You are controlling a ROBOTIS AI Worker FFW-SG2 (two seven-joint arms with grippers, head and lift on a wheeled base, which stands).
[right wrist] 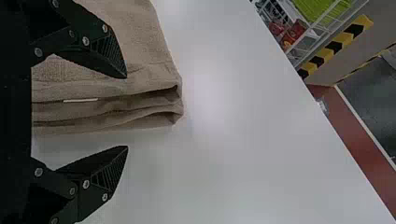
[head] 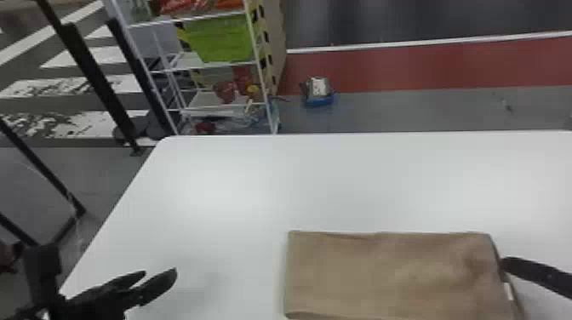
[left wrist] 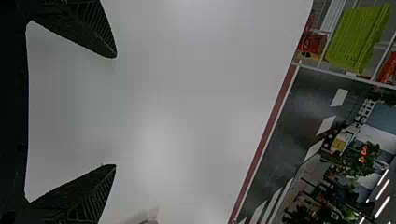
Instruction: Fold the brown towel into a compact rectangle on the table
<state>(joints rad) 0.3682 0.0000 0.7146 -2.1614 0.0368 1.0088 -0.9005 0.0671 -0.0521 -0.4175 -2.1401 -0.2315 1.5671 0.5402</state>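
The brown towel (head: 391,272) lies folded in layers as a rectangle on the white table, right of centre in the head view. My right gripper (head: 504,264) is at the towel's right edge. In the right wrist view the towel (right wrist: 135,70) shows its stacked folds and a small white tag, and my right gripper (right wrist: 127,112) is open, one finger over the towel, the other beyond its layered edge. My left gripper (head: 159,274) stands over the table, left of the towel and apart from it. The left wrist view has the left gripper (left wrist: 116,111) open with nothing between its fingers.
The white table (head: 238,183) extends beyond and left of the towel. Past its far edge stands a white shelf rack (head: 213,66) with a green basket (head: 221,38). Black posts (head: 98,81) rise off the table's left side.
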